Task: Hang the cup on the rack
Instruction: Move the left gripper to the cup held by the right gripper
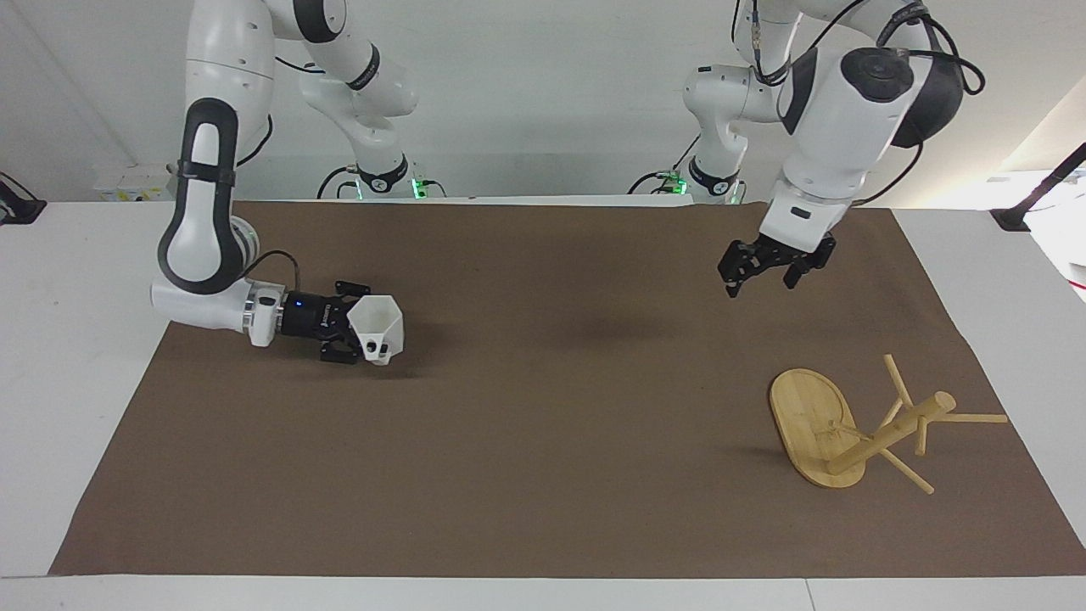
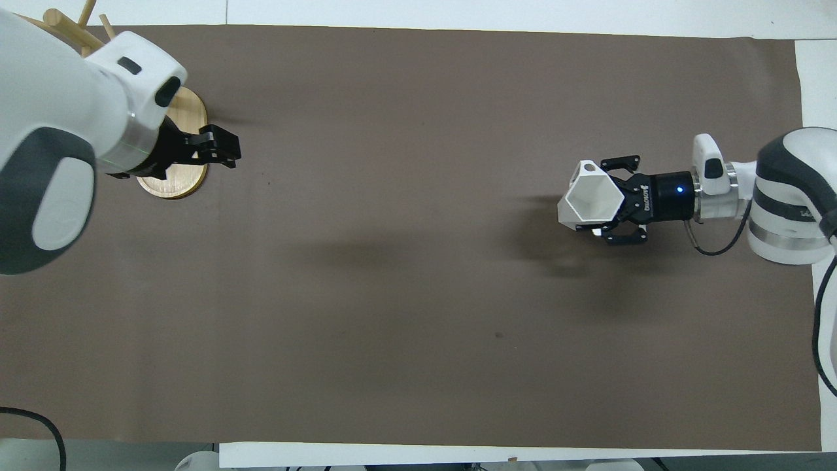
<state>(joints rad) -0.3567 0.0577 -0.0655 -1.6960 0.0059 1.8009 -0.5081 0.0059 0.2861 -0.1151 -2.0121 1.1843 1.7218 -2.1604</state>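
The right pincer (image 1: 361, 333) clamped the cup (image 1: 378, 328), a light, stiff plastic shell, above the tabletop's right-arm end. The left pincer (image 1: 768, 271) hovered wide open near the rack (image 1: 848, 428).

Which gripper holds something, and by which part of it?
The right gripper holds the small white faceted plastic cup by the outer sides of its body, above the brown mat. The left gripper holds nothing.
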